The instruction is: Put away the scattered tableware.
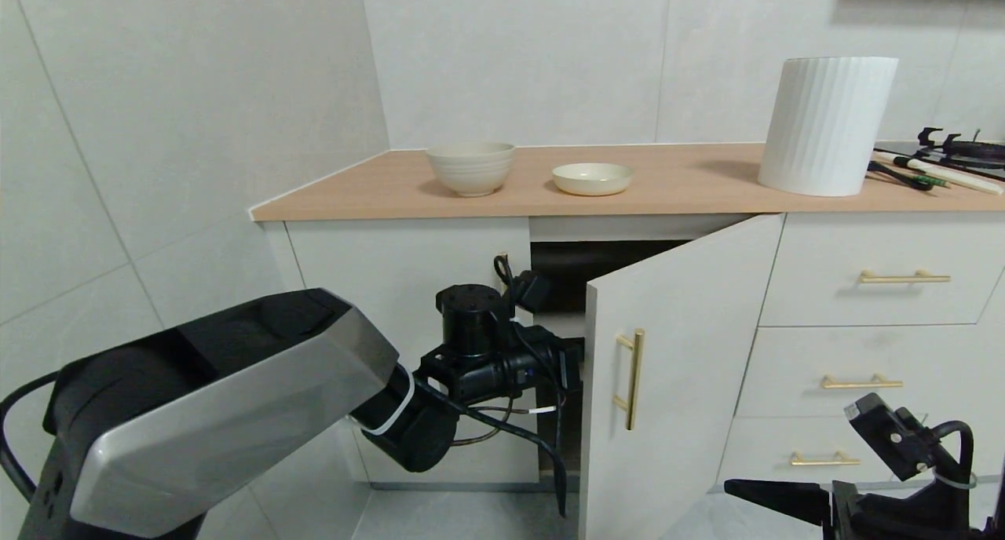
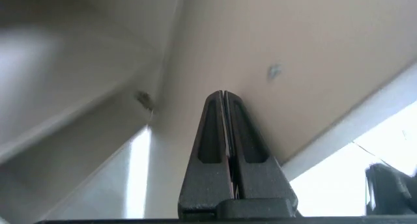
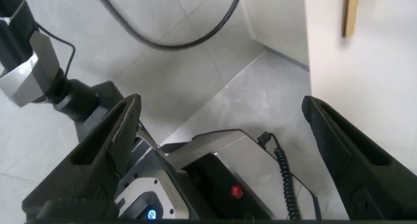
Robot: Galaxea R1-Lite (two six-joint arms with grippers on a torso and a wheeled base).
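- A beige bowl (image 1: 470, 167) is seen upright on the wooden counter (image 1: 691, 187), near its left end.
- A shallow cream dish (image 1: 592, 178) is set at 3 o'clock from the bowl, near it but not touching.
- Farther along at 3 o'clock, well apart from the dish, a tall white ribbed canister (image 1: 828, 124) stands on the counter.
- Several long utensils (image 1: 934, 175) lie at 3 o'clock from the canister's foot, just beside the black hob (image 1: 962, 146); what kind they are cannot be told.
- At 6 o'clock from the dish, a white cabinet door (image 1: 675, 352) with a gold handle (image 1: 630, 379) is swung open, and the dark cabinet (image 1: 604, 257) is exposed behind it.
- At 3 o'clock from the door, three drawers (image 1: 879, 273) with gold handles are closed.
- The left arm is extended into the cabinet opening, at 7 o'clock from the dish.
- The left gripper (image 2: 223, 94) is shown with its two claws pressed together and nothing between them, close under a pale beige panel.
- The right gripper (image 3: 221, 113) is held low, at 5 o'clock in the head view, below the drawers.
- Its claws are spread wide with nothing between them, over the grey tiled floor (image 3: 260, 87) and beside the open door.
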